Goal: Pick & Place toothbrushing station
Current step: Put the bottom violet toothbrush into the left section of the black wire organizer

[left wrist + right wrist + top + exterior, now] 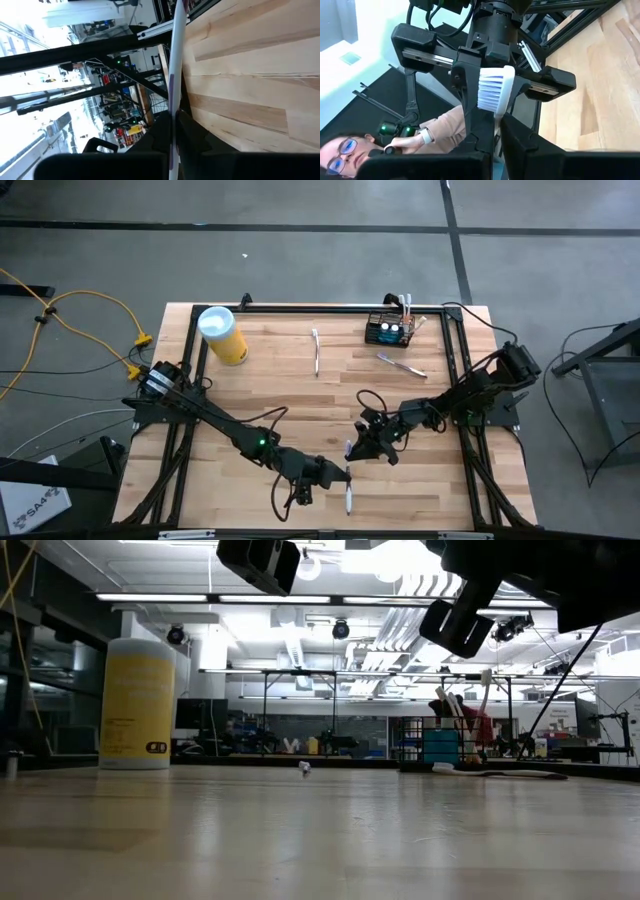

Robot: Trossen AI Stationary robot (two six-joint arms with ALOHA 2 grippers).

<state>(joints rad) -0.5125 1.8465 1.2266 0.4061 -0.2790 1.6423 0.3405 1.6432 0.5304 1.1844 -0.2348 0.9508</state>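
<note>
A toothbrush point(348, 494) is held between the two grippers over the front middle of the wooden table point(300, 400). The left gripper point(338, 474) is seen in the high view at the front of the table, its fingers point(192, 137) clamped on the white handle, which carries a purple stripe in the left wrist view. The right gripper point(358, 446) lies just beyond it, toward the table's middle, and its fingers point(517, 137) are closed on the same toothbrush near the head, whose white bristles point(490, 90) are shown upright in the right wrist view with the left gripper's body directly behind them.

The toothbrushing station point(388, 330), a small black wire-mesh basket, stands at the far right of the table, well apart from both grippers; some items are seen standing in it and a blue part shows inside. A second toothbrush point(401, 364) lies flat just in front of the basket. A third toothbrush point(316, 351) lies near the far middle of the table. A yellow canister point(222, 333) with a white lid stands at the far left.

In the right wrist view a person point(395, 140) is seen beyond the table.
</note>
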